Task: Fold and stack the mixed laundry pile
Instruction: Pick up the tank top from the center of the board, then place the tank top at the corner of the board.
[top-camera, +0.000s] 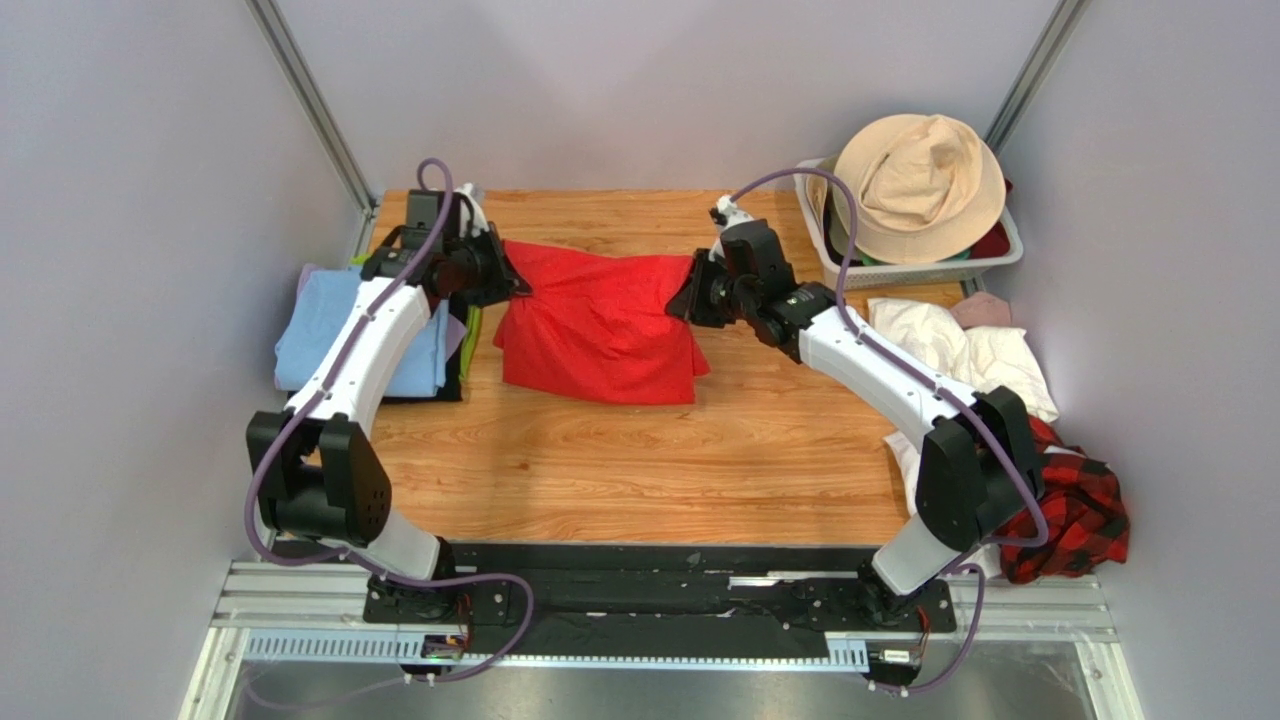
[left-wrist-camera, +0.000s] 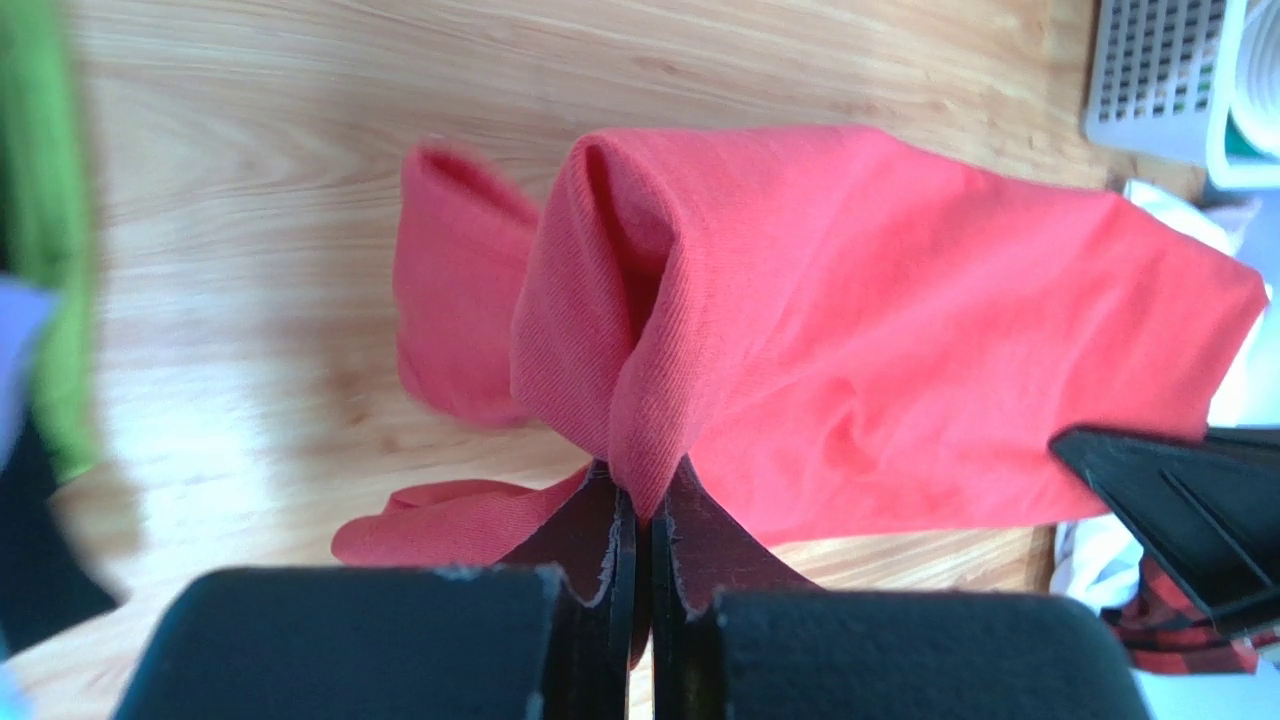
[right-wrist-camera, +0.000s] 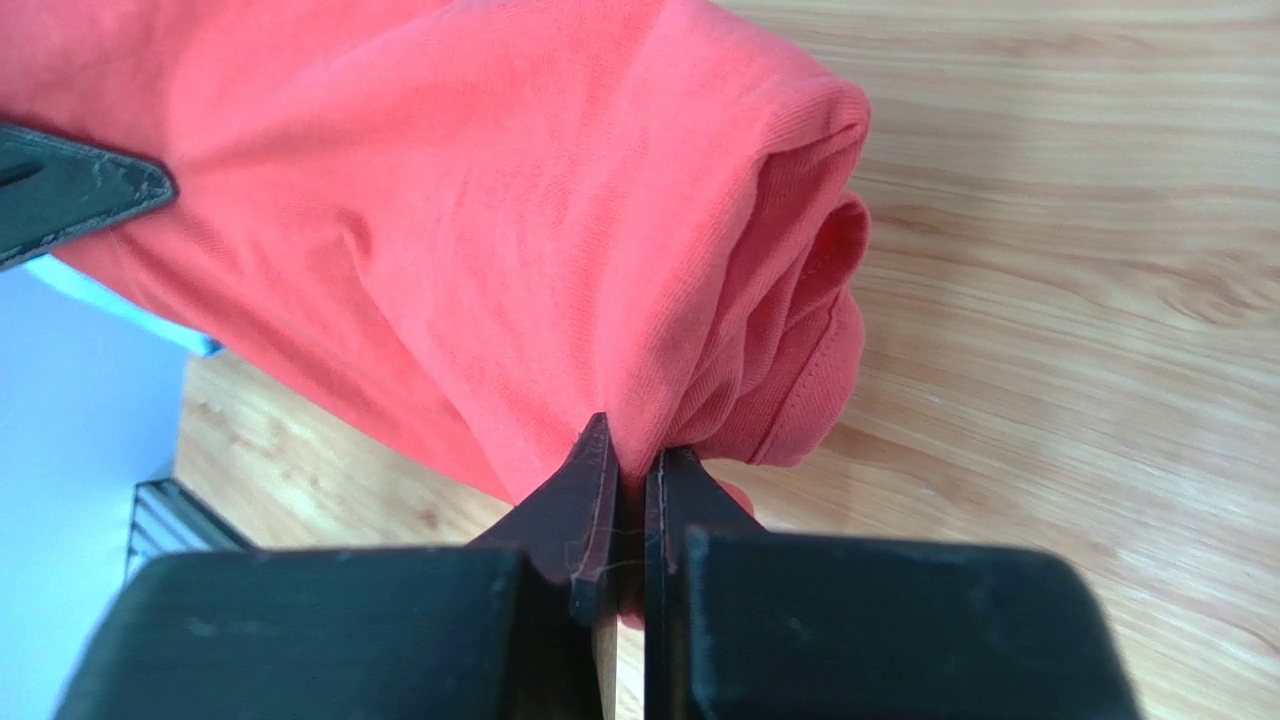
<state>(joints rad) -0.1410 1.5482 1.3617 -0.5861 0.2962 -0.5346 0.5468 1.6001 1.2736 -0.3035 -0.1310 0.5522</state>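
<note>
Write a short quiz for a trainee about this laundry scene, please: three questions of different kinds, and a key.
1. True or false: the left gripper and the right gripper are both shut on the red T-shirt.
2. Fill in: the plaid shirt lies at the near ____ corner of the table.
3. Where is the beige hat?
A: on the white basket at the far right corner
B: on the plaid shirt
C: on the red T-shirt

Key: 1 true; 2 right; 3 A.
</note>
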